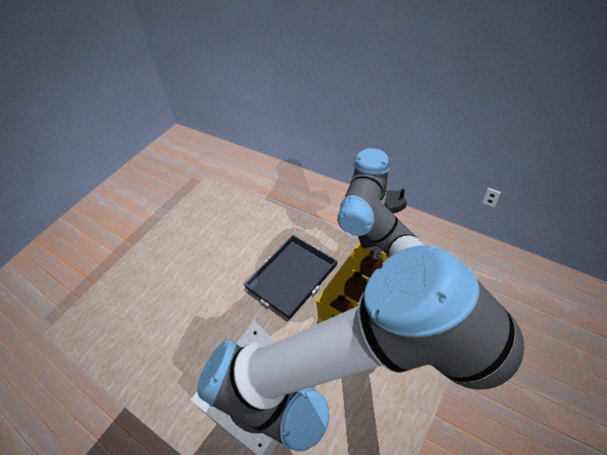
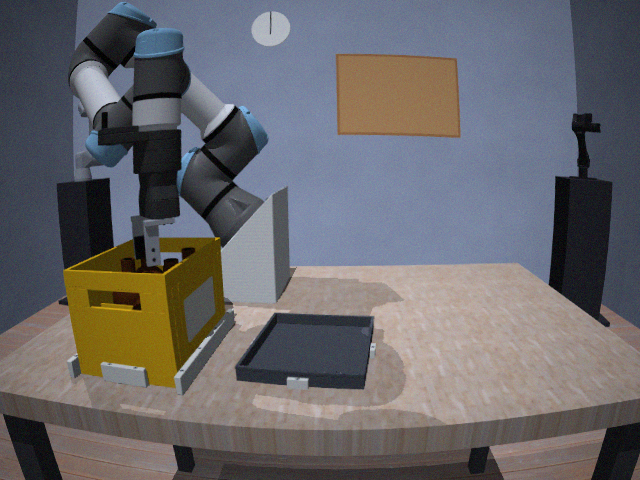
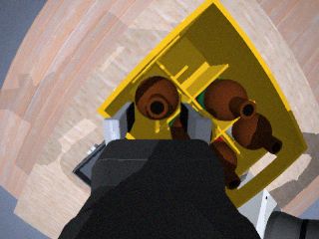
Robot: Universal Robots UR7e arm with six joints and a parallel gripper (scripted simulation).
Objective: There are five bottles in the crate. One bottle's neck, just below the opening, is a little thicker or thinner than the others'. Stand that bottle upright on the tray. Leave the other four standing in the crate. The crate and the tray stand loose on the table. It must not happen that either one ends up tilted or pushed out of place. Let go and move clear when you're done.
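The yellow crate (image 2: 129, 322) (image 1: 325, 298) (image 3: 222, 36) stands at the table's left and holds several brown bottles. My gripper (image 2: 146, 248) (image 3: 157, 112) is open and reaches down into the top of the crate. In the wrist view its two fingers stand on either side of the neck of one brown bottle (image 3: 158, 102), apart from it. Other bottles (image 3: 227, 98) (image 3: 255, 130) stand upright beside it, and their tops (image 2: 187, 252) show inside the crate. The dark tray (image 2: 299, 376) (image 1: 268, 260) lies empty to the right of the crate. In the top view the arm hides most of the crate.
White stop blocks (image 2: 124, 373) sit around the crate's foot, and small ones at the tray's edges. A grey wedge-shaped panel (image 2: 263, 248) stands behind the crate. Black pillars (image 2: 85, 217) (image 2: 578, 242) stand at both table ends. The arm's base plate (image 1: 254, 335) is near the tray.
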